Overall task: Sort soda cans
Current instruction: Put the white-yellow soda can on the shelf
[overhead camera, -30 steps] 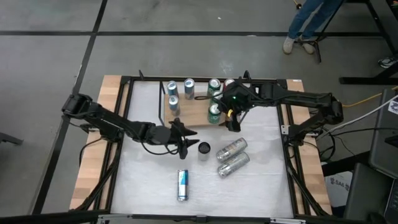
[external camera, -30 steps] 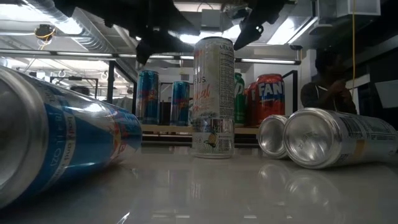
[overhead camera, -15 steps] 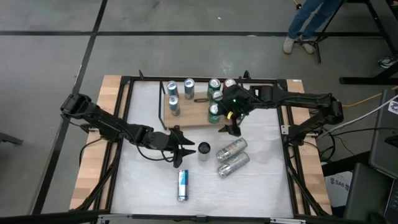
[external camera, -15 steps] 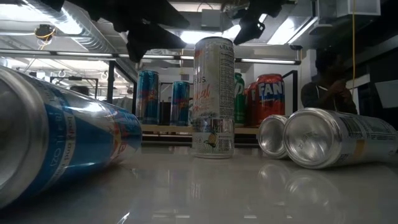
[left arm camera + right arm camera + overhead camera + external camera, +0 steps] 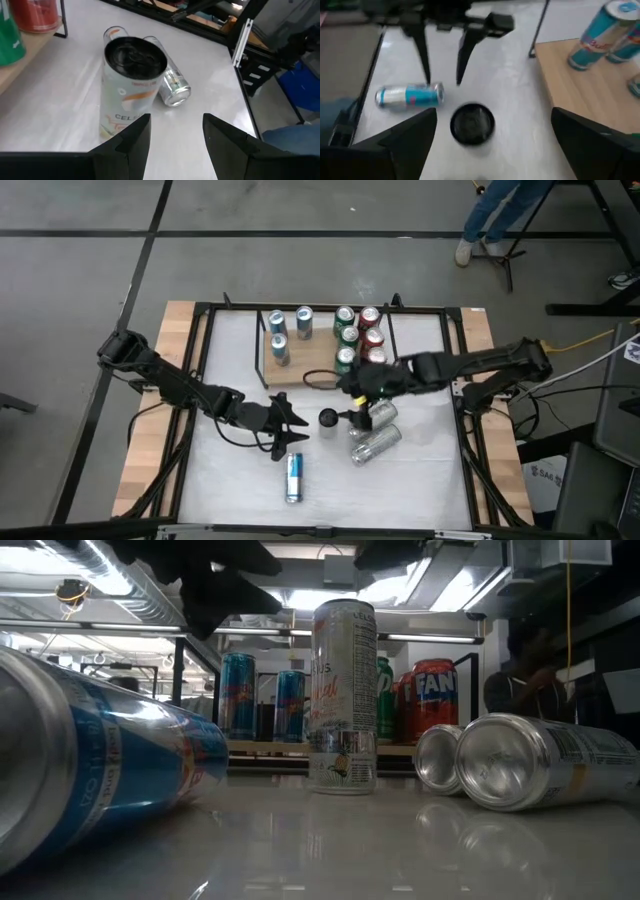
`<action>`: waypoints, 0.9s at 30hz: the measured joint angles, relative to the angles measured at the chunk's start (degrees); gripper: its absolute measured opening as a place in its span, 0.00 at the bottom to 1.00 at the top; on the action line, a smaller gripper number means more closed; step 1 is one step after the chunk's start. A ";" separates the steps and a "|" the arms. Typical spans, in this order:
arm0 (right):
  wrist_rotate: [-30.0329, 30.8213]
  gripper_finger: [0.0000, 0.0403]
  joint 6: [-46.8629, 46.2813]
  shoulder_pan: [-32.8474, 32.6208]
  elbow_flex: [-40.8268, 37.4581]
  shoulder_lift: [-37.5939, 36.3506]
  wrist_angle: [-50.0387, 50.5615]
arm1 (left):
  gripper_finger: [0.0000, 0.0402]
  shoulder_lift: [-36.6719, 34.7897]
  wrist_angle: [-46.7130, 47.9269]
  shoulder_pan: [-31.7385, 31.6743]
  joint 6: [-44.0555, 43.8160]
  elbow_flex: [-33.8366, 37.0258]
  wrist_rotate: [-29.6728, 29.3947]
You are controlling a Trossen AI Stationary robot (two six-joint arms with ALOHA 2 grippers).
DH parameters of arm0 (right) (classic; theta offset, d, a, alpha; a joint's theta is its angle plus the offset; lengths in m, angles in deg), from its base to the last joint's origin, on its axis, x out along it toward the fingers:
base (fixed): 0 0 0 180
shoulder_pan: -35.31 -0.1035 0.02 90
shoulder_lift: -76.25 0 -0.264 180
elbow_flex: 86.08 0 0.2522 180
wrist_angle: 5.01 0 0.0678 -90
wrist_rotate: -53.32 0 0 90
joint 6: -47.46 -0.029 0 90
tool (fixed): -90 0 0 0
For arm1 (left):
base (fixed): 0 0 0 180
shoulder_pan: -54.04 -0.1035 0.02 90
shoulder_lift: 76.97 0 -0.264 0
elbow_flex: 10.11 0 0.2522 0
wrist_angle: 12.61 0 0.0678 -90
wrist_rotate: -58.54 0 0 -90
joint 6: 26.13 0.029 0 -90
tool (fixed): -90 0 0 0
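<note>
Nearest the table's front edge, at about six o'clock, a blue-and-silver can lies on its side. Just beyond it the left gripper hovers with its fingers parted a little and nothing between them, the upright silver can close at its three o'clock. Two silver cans lie side by side at that can's four o'clock. The right gripper hangs spread wide and empty, just right of the upright can. Farthest back, at twelve o'clock, blue, green and red cans stand on a wooden board.
</note>
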 joint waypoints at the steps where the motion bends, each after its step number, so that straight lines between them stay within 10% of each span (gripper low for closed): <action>1: 2.41 0.95 -2.47 -1.20 0.00 0.28 0.13 | 0.43 0.00 0.13 0.11 0.00 0.00 -0.05; 18: 37.84 0.95 -29.36 -13.94 0.02 11.13 -7.88 | 0.43 0.04 4.25 0.67 0.52 -0.04 -0.68; 27: 42.31 0.95 -38.21 -14.13 0.02 15.88 -9.41 | 0.43 0.04 5.52 0.67 3.57 -0.04 -1.23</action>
